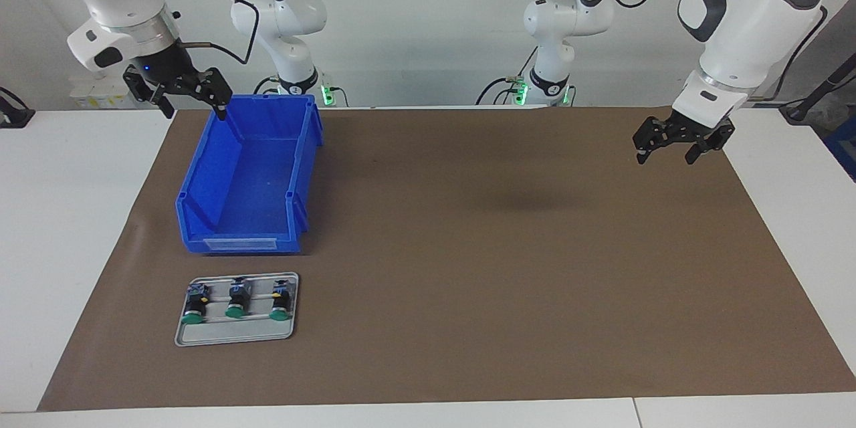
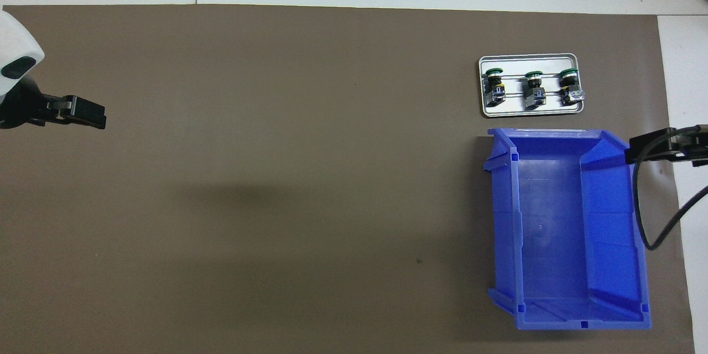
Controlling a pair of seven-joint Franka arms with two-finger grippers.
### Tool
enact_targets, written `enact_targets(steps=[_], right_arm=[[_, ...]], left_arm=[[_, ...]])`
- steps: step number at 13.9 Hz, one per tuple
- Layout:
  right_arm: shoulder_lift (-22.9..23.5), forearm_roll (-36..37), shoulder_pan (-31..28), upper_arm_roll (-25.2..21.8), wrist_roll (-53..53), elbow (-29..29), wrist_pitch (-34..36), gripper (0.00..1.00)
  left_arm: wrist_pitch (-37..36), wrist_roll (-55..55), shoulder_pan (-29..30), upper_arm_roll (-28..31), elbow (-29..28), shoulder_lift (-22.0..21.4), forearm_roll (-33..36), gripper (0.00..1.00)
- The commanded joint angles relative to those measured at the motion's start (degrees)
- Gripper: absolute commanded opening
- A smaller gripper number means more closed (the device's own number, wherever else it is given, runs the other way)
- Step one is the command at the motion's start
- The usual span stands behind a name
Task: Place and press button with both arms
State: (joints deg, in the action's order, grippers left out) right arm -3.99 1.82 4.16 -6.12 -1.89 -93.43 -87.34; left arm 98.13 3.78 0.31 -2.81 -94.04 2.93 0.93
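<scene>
Three green-capped buttons lie side by side on a silver tray (image 1: 234,338): one (image 1: 193,307), a middle one (image 1: 235,301) and one (image 1: 281,301). In the overhead view they show on the tray (image 2: 528,112) as (image 2: 494,86), (image 2: 534,89), (image 2: 569,88). My right gripper (image 1: 194,110) is open and empty, raised over the blue bin's side wall at the right arm's end of the table; it also shows in the overhead view (image 2: 644,149). My left gripper (image 1: 665,157) is open and empty, raised over the mat at the left arm's end; it also shows in the overhead view (image 2: 91,113).
A blue open bin (image 1: 241,241) stands empty on the brown mat (image 1: 501,247), nearer to the robots than the tray; it also shows in the overhead view (image 2: 581,321). White table surface borders the mat on three sides.
</scene>
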Motion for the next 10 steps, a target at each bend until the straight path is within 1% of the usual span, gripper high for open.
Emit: enact_targets(steps=[1, 2, 4, 5, 7, 8, 9, 10], right_arm=[[-0.3, -0.7, -1.3, -0.5, 0.8, -2.2, -3.4, 1.00], [0.5, -0.7, -2.0, -0.5, 1.2, -2.1, -5.2, 1.00], [3.9, -0.8, -2.0, -0.4, 1.2, -1.7, -10.4, 1.00], [6.8, -1.5, -2.2, -0.4, 1.2, -0.1, -11.8, 1.00], [14.1, -1.6, -3.1, -0.3, 1.3, 6.3, -13.4, 1.00], [19.1, -1.9, -3.3, 0.0, 1.3, 10.3, -14.5, 1.00], [23.8, -2.5, -3.4, 0.0, 1.3, 13.9, -17.1, 1.00], [27.5, -2.9, -3.4, 0.1, 1.3, 15.8, -20.1, 1.00]], left_arm=[[0.6, -0.6, 0.4, -0.3, -2.0, -1.8, 0.9, 1.00], [0.6, -0.6, 0.4, -0.3, -2.0, -1.8, 0.9, 1.00], [0.6, -0.6, 0.4, -0.3, -2.0, -1.8, 0.9, 1.00], [0.6, -0.6, 0.4, -0.3, -2.0, -1.8, 0.9, 1.00], [0.6, -0.6, 0.4, -0.3, -2.0, -1.8, 0.9, 1.00], [0.6, -0.6, 0.4, -0.3, -2.0, -1.8, 0.9, 1.00], [0.6, -0.6, 0.4, -0.3, -2.0, -1.8, 0.9, 1.00], [0.5, -0.6, 0.4, -0.3, -2.0, -1.8, 0.9, 1.00]])
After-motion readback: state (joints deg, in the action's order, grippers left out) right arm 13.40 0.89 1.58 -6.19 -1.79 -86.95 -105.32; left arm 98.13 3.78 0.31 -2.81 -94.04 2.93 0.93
